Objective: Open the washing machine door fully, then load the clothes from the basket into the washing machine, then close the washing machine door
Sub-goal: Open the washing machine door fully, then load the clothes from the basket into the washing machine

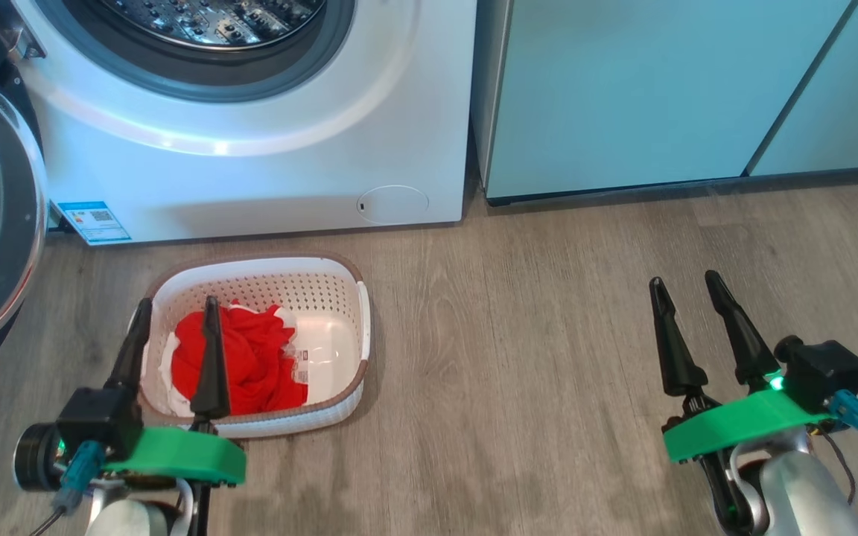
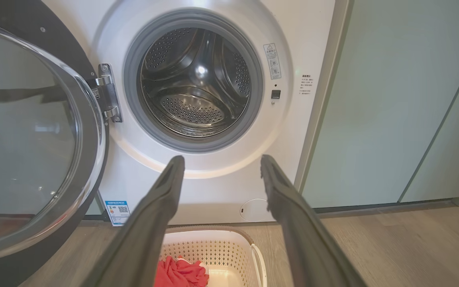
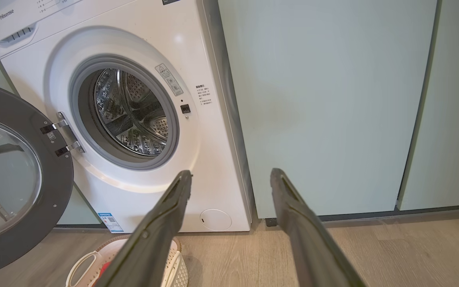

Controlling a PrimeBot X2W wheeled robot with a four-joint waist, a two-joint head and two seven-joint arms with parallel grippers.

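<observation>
Behind spread, empty left fingers (image 1: 211,357), clothes (image 1: 258,365) partly hidden in basket (image 1: 310,290); right fingers (image 1: 673,342) spread, empty.

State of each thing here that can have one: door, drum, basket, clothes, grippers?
washing machine door: open, swung wide
drum: empty
basket: upright on the floor, part filled
clothes: bunched in the basket, not loaded
left gripper: open, empty
right gripper: open, empty
</observation>
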